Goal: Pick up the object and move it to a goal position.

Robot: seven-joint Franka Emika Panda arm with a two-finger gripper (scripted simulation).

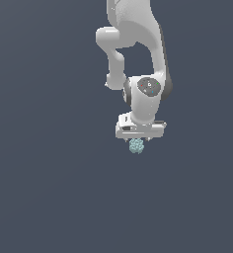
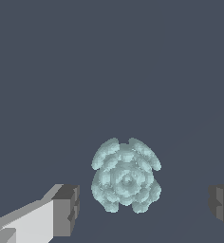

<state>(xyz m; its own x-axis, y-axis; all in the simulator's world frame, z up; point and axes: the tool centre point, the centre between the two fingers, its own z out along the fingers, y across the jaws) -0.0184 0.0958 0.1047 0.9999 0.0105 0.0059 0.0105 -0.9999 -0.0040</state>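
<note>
we see our end effector [image 2: 142, 201] spread wide, its 2 fingers [image 2: 66, 209] standing clear on either side of the object [image 2: 126, 176], touching nothing. the pale teal clump sits between and just below them, roughly centred in the gap and roundish, with no clear long axis. in the exterior view it shows just under the white hand, so we judge a short straight descent then a squeeze would suit.
</note>
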